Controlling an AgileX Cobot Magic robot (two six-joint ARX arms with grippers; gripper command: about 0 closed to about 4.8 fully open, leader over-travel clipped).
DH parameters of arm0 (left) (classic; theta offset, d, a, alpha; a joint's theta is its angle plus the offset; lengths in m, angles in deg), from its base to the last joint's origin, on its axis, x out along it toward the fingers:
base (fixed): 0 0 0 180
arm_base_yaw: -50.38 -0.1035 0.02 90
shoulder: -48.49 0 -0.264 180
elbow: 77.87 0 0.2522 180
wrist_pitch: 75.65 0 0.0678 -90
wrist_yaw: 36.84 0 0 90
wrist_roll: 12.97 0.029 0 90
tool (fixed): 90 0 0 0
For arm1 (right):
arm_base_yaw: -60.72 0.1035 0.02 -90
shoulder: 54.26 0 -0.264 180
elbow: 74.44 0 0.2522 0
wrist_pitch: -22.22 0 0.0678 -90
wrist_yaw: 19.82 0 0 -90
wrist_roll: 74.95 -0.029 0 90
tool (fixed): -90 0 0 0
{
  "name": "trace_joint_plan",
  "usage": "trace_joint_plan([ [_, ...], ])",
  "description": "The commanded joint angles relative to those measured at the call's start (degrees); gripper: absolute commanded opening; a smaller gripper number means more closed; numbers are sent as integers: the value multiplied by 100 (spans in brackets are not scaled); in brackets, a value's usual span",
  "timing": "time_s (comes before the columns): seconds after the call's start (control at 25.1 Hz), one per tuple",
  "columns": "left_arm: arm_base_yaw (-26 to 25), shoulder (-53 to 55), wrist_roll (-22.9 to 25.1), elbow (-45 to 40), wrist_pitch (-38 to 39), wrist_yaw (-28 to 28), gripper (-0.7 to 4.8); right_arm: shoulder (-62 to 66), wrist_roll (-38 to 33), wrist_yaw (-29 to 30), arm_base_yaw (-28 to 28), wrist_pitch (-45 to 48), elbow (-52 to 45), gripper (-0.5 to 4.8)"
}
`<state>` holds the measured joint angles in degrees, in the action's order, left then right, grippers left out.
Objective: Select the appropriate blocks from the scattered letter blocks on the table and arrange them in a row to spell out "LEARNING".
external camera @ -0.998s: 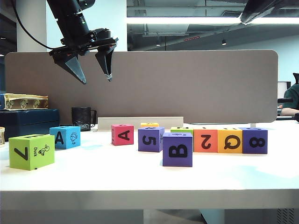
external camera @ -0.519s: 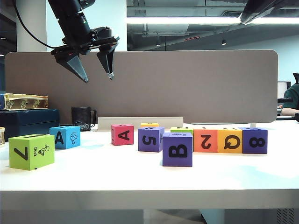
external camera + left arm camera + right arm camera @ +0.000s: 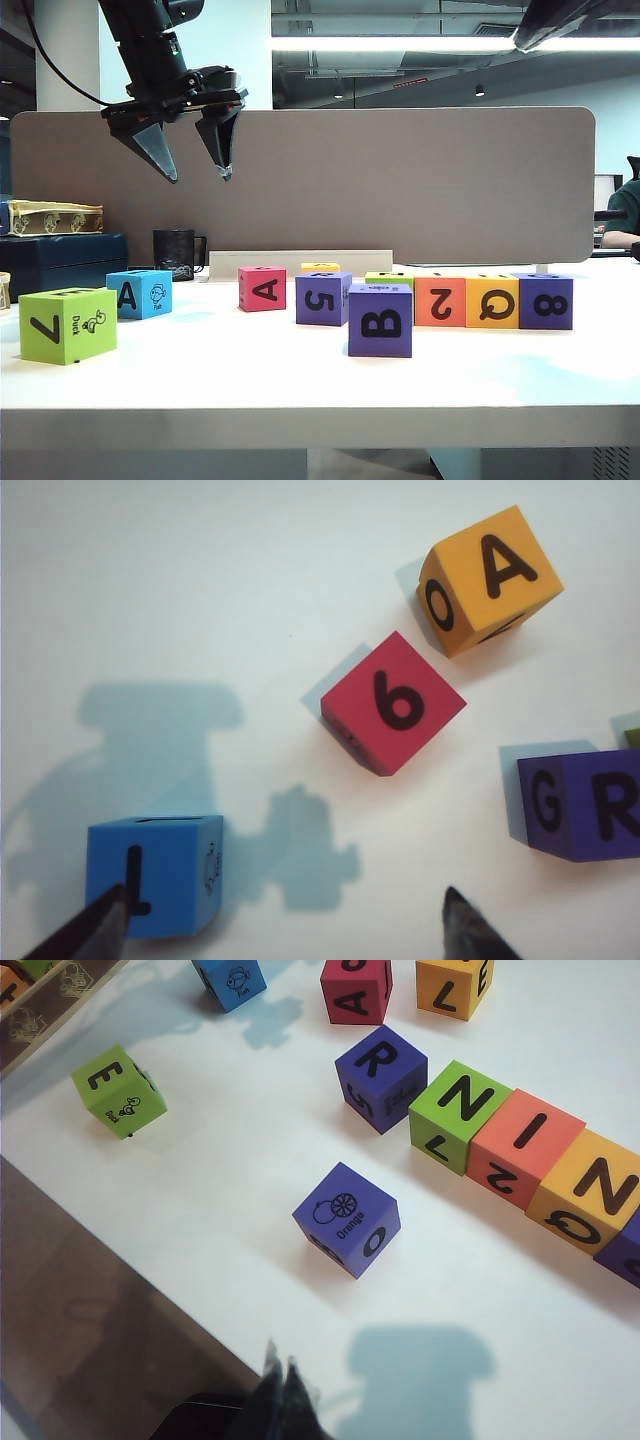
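- Above the table's (image 3: 300,390) left end, your left gripper (image 3: 198,176) hangs high, jaws wide apart and empty; the blue block (image 3: 155,872) lies below it, near one fingertip in the wrist view.
- Your right gripper (image 3: 280,1380) hangs high over the near edge, its tips looking pressed together on nothing.
- Done so far, by my reading: the tail of the word. The green N (image 3: 462,1110), orange-red I (image 3: 525,1140) and yellow N (image 3: 590,1190) touch in 1 row, and a purple block (image 3: 628,1250) closes the end. Its top is cut off, so you cannot confirm G.
- The purple R (image 3: 382,1072) stands just beside the green N, turned a little and not flush.
- Left to do: L, E and A, then squaring up the R.
- Candidates lie loose: the green E (image 3: 118,1090) well apart, the red block (image 3: 355,990) and the yellow block (image 3: 455,985) behind the row.
- The B block (image 3: 345,1218) stands alone in front of the row; you do not need it.
- Count: 10 blocks in all. That is 3 purple, 2 green, 2 yellow, 1 blue, 1 red, 1 orange-red. 2 grippers, neither holding anything.
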<state>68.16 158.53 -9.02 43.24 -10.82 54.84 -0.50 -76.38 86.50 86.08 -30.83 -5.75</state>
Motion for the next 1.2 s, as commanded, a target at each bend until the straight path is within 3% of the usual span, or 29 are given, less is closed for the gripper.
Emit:
trace_joint_plan([
  [0.04, 4, -17, 37, 7, 85, -24, 394, -7, 17, 15, 4, 98, 28, -2],
  [0.4, 4, -20, 52, 4, 1921, -61, 394, -7, 17, 15, 4, 127, 28, -2],
  [0.52, 4, -20, 55, 4, 2142, -61, 394, -7, 17, 15, 4, 162, 28, -2],
  [1.0, 35, 101, -417, 4, 317, 470, 394, -2, 17, 13, 4, 225, 28, -2],
  [1.2, 286, 444, -638, 9, -334, 608, 394, -2, 17, -31, 2, 229, 28, -2],
])
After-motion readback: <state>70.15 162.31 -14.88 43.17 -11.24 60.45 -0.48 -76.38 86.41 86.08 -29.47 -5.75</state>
